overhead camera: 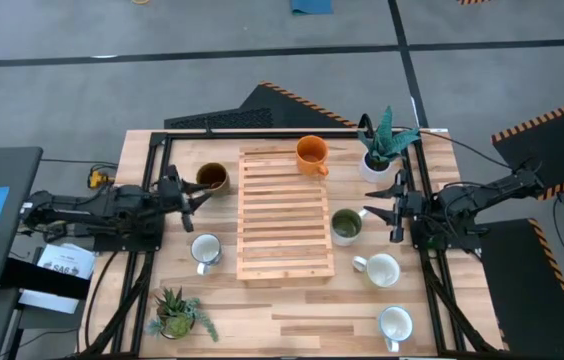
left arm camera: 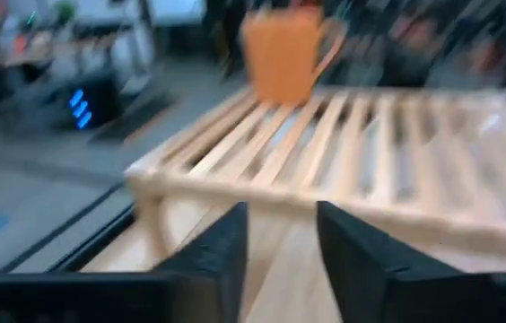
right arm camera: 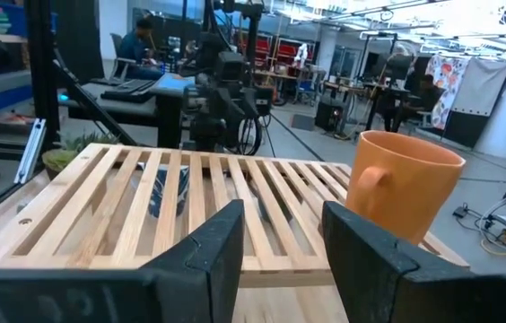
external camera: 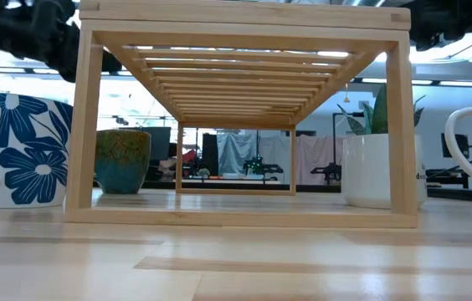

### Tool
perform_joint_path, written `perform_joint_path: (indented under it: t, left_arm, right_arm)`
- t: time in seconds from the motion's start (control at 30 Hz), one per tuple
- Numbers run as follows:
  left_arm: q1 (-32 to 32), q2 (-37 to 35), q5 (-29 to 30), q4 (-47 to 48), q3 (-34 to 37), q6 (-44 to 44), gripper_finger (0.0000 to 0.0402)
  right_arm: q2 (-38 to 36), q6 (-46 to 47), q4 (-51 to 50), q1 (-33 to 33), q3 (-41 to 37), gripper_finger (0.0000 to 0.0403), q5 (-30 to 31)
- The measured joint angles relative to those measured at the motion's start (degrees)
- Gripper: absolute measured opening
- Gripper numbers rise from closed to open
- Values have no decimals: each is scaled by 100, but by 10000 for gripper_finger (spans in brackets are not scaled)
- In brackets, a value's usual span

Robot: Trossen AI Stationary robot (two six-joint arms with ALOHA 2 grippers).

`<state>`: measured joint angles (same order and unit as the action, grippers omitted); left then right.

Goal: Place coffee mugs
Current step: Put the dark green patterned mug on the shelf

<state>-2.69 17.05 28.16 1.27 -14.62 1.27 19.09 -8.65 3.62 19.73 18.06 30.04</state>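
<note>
In the high view, the orange mug [overhead camera: 311, 154] is seen at the upper edge of the slatted rack [overhead camera: 284, 212], centre frame; the brown mug [overhead camera: 212, 178] sits just left of the rack, beside the left gripper [overhead camera: 193, 198]. The right gripper [overhead camera: 390, 208] is placed right of the rack, near the green mug [overhead camera: 345, 225]. In both wrist views, fingers are shown parted and empty.

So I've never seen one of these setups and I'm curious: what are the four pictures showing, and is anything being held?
Two robot arms work at a wooden table. One camera looks straight down, one sits at table height, and one rides on each wrist. In the middle stands a slatted wooden rack with an orange mug on top. Around it lie a brown mug, an olive green mug, three pale mugs and two potted plants. The left gripper is beside the brown mug, the right gripper beside the green one. Both are open and hold nothing.
</note>
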Motion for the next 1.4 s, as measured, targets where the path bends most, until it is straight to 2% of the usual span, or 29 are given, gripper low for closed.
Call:
perform_joint_path:
  t: [0.17,0.33,0.6,0.8,1.03,1.13,1.2,1.3,1.4]
  left_arm:
    - [260,1134,56,1897,-978,-404,203]
    - [644,2187,-192,2615,-1536,-343,225]
    - [1511,3498,-553,2739,-1979,54,226]
    - [2089,4203,-1587,2795,-2095,-112,226]
    - [2233,4848,-1430,2779,-2102,-133,225]
    - [2230,4974,-1401,2788,-2102,-199,211]
    - [2230,5001,-1416,2834,-2102,-254,187]
    - [2217,5006,-1443,2926,-2102,-344,123]
    - [2219,5008,-1312,3137,-2120,-497,37]
  right_arm:
    - [0,0,-7,0,0,177,0]
    - [0,3,-17,0,0,177,0]
    - [0,26,-102,0,0,177,0]
    - [2,216,-375,0,0,177,1]
    - [0,265,-389,0,0,177,0]
    - [1,265,-404,0,0,177,0]
    - [0,267,-403,0,0,177,0]
    - [1,269,-403,0,0,177,0]
    - [2,274,-404,0,0,177,0]
